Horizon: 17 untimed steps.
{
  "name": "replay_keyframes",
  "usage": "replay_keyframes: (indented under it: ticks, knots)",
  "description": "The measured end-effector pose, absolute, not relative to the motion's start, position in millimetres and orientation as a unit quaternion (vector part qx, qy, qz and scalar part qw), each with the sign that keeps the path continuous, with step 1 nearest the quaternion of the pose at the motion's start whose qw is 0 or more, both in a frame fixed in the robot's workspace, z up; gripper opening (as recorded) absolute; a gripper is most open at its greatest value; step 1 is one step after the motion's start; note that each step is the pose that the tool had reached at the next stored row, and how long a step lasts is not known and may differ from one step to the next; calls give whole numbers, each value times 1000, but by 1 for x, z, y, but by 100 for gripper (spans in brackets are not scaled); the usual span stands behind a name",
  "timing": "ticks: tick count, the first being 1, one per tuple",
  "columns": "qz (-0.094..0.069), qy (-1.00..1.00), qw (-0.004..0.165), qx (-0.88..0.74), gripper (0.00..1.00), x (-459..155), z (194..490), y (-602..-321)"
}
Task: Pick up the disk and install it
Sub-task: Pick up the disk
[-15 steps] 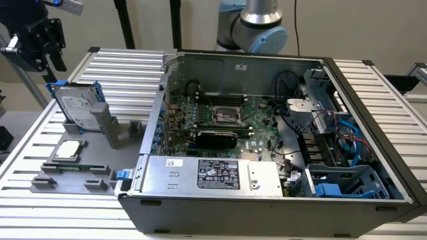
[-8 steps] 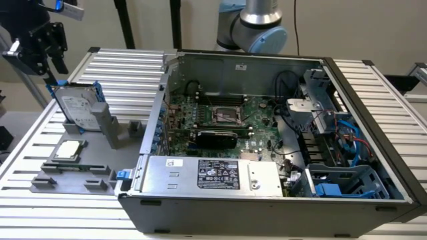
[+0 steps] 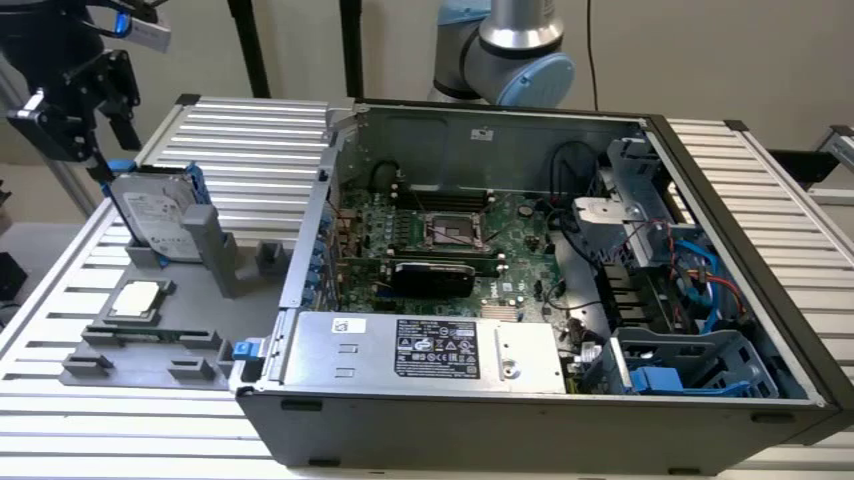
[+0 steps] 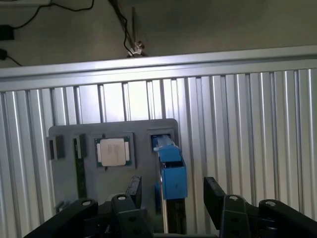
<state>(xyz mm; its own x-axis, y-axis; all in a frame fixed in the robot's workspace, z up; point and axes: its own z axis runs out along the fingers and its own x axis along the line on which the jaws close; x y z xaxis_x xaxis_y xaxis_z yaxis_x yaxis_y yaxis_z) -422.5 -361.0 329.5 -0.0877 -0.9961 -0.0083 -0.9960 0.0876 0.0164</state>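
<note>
The gripper (image 4: 172, 185), spread wide, hangs just above the disk (image 3: 150, 212) standing upright in the grey holder (image 3: 200, 325). The disk is probably rigid, weighty and shock-sensitive, so clamp its flat faces.

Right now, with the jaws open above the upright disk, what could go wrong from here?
The jaws hang open above the disk, lined up with its blue plastic bracket; a grip there might slip or tilt it in the grey stand.
The CPU chip lies close beside that stand, so a skewed descent could strike it.
Loose blue cables hang by the drive bays in the computer case; they could snag the disk.
</note>
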Motion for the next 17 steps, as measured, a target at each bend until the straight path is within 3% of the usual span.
replay_keyframes:
  ticks: [17]
  knots:
    - [-8,-712,2,702,100,-424,300,-361]
